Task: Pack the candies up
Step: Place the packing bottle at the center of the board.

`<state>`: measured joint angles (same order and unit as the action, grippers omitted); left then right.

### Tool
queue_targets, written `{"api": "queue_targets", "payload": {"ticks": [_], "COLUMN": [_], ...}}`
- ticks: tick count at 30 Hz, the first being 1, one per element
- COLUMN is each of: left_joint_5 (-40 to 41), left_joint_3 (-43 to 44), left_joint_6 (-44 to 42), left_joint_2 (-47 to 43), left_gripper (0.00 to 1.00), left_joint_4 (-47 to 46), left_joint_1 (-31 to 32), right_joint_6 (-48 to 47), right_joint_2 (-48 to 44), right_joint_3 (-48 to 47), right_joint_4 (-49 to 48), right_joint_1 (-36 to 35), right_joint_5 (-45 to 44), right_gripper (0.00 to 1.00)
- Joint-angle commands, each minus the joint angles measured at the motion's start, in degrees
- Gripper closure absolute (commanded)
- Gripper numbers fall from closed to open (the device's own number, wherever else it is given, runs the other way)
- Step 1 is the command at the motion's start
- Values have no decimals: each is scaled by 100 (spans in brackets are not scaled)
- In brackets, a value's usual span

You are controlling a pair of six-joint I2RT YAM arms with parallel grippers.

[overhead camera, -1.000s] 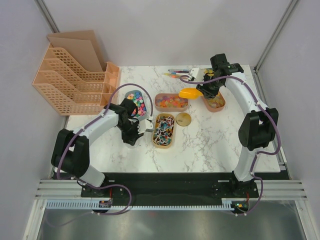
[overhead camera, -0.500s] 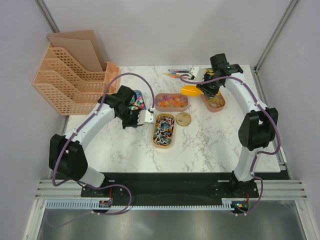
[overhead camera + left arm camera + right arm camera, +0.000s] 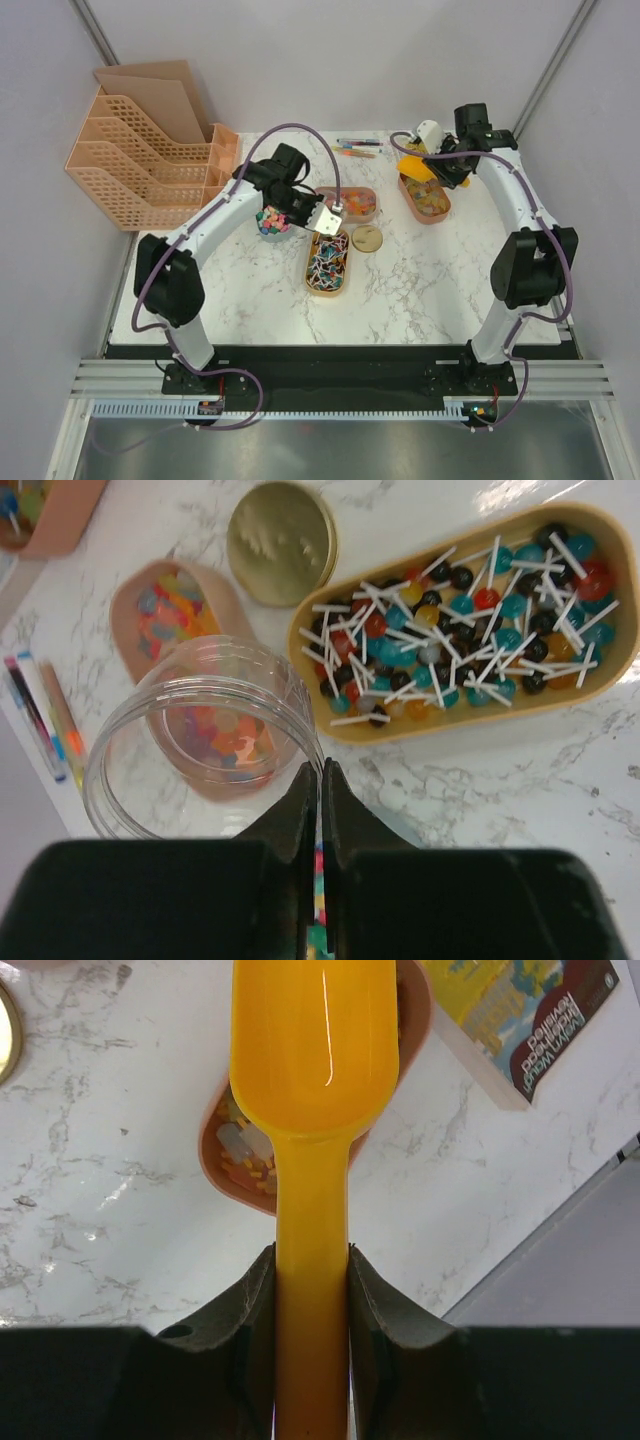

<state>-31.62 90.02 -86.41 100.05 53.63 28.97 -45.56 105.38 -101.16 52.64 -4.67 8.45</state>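
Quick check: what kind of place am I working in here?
Probably a lab robot cell, not a shop: plain grey panel walls enclose one marble-look table, aluminium rails run along its near edge, and candies sit sorted in trays.

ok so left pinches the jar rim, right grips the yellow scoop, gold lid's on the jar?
No. The gold lid lies on the table, off the jar; left wrist view shows it. The left gripper pinches the rim, the right gripper grips the yellow scoop.
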Motion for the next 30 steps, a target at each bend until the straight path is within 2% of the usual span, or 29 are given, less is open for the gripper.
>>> {"api": "queue_targets", "payload": {"ticks": [1, 8, 11, 17, 24, 30], "left_joint_5": [-608, -609, -592, -224, 156, 428], "left_joint_3": [236, 192, 340, 649, 201, 174], "left_joint_6": [-815, -1780, -2500, -3178, -3549, -3698], "left_joint_2": [14, 190, 339, 656, 718, 955], "left_gripper": [97, 95, 93, 92, 92, 91], "left_joint_4": [-19, 156, 560, 1440, 1669, 1870], "left_joint_1": [258, 662, 802, 1285, 1875, 2200], "right_joint_6": [214, -171, -243, -225, -181, -85], "right_joint_2": [-413, -834, -940, -1335, -1819, -2232], "right_joint_3": [184, 703, 949, 1555, 2372, 2935], "right_joint_4": [-158, -202, -272, -605, -1063, -1300], "right_joint_1": [203, 440, 440, 440, 440, 440], "right_joint_5": [-212, -98, -1, 174, 218, 394], "right_gripper": [100, 100, 100, 100, 100, 100]}}
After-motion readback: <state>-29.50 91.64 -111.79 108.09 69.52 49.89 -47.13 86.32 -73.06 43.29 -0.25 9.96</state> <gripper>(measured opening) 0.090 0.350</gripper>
